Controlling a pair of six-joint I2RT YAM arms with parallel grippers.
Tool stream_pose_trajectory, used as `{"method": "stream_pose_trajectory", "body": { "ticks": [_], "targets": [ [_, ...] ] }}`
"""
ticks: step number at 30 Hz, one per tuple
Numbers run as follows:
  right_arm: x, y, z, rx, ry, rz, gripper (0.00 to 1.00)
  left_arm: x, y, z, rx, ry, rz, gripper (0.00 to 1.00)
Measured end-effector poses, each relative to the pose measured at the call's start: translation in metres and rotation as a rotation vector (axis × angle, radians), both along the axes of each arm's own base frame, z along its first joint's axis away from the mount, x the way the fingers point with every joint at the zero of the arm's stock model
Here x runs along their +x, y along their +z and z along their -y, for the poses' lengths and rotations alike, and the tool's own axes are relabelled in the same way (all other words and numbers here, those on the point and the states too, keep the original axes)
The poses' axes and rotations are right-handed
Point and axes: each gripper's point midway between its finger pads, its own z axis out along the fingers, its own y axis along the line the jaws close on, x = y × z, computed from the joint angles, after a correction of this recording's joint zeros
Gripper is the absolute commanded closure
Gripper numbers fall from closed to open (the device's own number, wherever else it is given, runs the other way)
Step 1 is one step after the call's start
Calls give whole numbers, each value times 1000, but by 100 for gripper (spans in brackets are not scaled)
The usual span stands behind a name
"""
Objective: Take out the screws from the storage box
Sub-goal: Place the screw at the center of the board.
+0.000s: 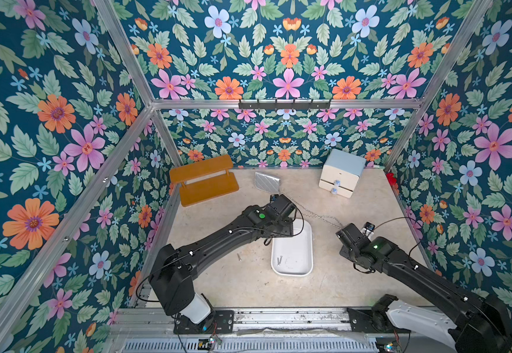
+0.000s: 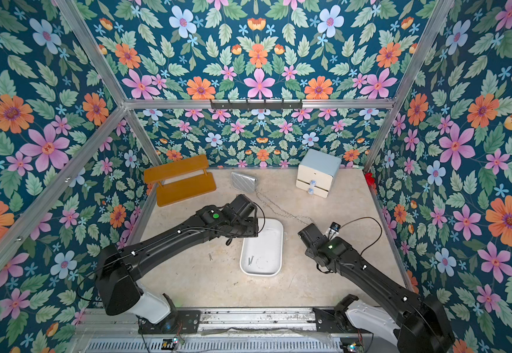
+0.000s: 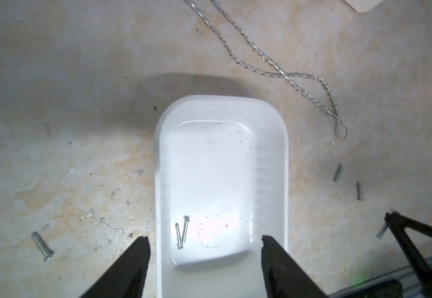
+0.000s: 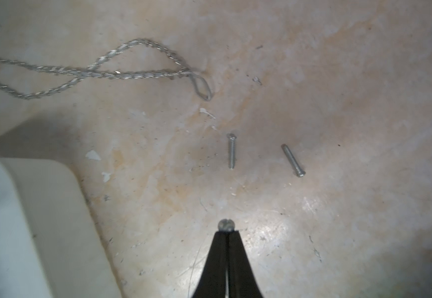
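Right fingers clamp a screw; left fingers gape (over the storage box).

Left arm hides part of the storage box.

Screws first: two inside the one storage box, mid-frame in both top views; one screw just left of it on the table; two more screws lying loose; one screw pinched in the right gripper. Six! One chain, one cabinet, one shelf, one purse.
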Motion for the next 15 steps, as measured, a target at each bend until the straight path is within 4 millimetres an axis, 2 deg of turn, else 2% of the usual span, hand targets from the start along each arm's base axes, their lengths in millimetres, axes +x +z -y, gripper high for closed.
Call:
{"method": "stream_pose_trajectory", "body": {
  "ticks": [4,10,12,15],
  "targets": [
    [9,-19,15,8,-63,-54,97,-4,-21,5,41,-69,-21,29],
    [27,-38,24,-2,-82,-85,97,-30,-66,9,143,-187,-95,30],
    [31,-45,22,-6,-69,-98,97,-37,-74,14,162,-209,-108,30],
    [33,-51,21,-12,-64,-107,97,-41,-75,22,164,-222,-112,31]
  ]
}}
